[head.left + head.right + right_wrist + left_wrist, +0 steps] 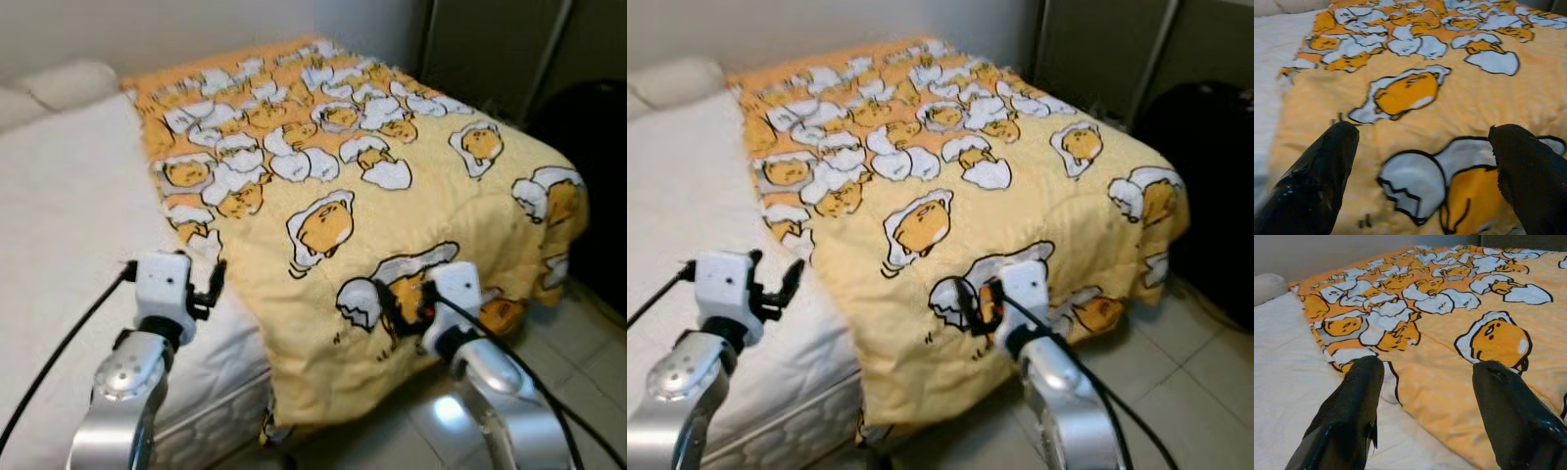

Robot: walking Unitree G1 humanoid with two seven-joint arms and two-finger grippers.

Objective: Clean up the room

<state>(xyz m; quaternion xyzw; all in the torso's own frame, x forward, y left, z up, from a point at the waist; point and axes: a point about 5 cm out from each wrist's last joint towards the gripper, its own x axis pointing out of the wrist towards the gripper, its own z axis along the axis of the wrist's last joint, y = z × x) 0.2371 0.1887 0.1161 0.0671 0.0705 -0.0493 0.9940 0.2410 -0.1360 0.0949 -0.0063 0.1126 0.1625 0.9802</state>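
The yellow quilted blanket printed with cartoon eggs [392, 196] lies lengthwise along the white mattress [69, 225], its foot end draping toward the tiled floor [578, 343]. My right gripper [407, 304] hovers open at that near edge; my left gripper [211, 284], also open, waits beside the blanket's side hem, probably not touching.

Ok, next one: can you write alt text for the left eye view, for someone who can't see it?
A yellow cartoon-egg blanket covers the right part of a white mattress and hangs over its foot end. The right gripper is low against the hanging blanket edge; the left gripper, fingers open, is at the blanket's left edge over bare mattress.
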